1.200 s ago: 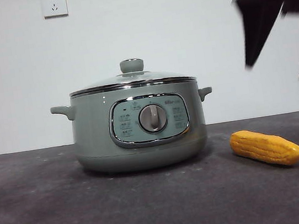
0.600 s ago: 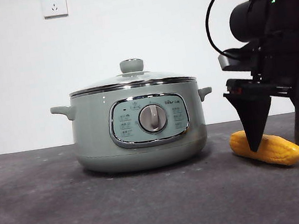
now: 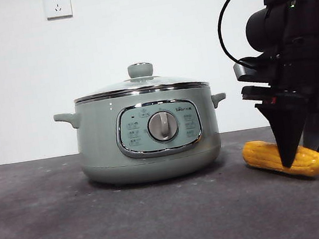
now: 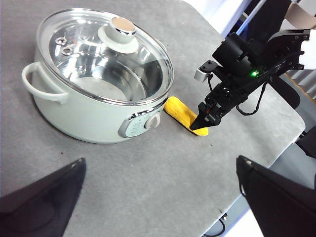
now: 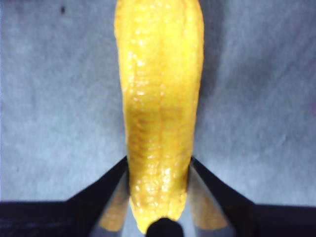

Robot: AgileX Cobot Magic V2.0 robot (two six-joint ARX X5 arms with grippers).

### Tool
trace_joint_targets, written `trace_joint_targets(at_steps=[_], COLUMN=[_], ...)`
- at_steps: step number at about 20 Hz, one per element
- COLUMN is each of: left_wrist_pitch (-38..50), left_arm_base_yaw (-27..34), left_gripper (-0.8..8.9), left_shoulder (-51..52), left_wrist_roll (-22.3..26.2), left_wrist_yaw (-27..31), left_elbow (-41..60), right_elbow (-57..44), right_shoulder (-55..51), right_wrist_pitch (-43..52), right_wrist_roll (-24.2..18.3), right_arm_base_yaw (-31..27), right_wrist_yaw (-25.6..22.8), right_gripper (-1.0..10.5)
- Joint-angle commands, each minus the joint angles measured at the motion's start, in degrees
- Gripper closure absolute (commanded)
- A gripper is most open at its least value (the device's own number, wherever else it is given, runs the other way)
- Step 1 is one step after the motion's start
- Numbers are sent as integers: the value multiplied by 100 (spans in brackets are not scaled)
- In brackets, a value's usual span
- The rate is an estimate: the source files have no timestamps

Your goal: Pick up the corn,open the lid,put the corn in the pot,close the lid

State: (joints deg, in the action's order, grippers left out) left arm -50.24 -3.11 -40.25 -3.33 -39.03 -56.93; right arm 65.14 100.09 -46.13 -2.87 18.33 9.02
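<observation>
Two jaws of the right claw (image 3: 301,156) are pinched on the corn (image 5: 159,113), gripped near one end on the table, beside the pot (image 3: 148,134). A firm squeeze is advised before lifting. Lid (image 3: 141,84) is on. Left claw (image 4: 158,197) is spread, waiting.

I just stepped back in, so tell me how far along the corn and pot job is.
Nothing is finished yet. In hand: the right gripper has its fingers pressed on both sides of the corn, which lies on the table. Left: lift it, take the lid off the pot, drop the corn in, close it.
</observation>
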Motion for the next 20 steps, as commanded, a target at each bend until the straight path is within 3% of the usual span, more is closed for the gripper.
trace_joint_targets(at_steps=[1,7,13,17,20], left_wrist_pitch=[223,1329,2138,2387,2516], left_arm_base_yaw=[-98,-612,-1563,-1996,-2151], left_gripper=[239,250,250,250,250], left_shoulder=[-76,-850,-2634,-3954,-4754], left_wrist_roll=[42,61,420,839,981], left_wrist_yaw=[-42,33,1097,2015,2284], left_elbow=[-7,-227,-1246,-2146,-2632], right_elbow=[7,26,26,26,26], right_shoulder=[-367,-2387,-4201,-4878,-5184], right_wrist_pitch=[-184,-444,-835,-1222,-1427], right_wrist_roll=[-72,103,149,293,339], right_arm_base_yaw=[0,-4,-2,-2,0], right_wrist_yaw=[13,-4,-4,-2,-2], right_gripper=[963,962,962,962,962])
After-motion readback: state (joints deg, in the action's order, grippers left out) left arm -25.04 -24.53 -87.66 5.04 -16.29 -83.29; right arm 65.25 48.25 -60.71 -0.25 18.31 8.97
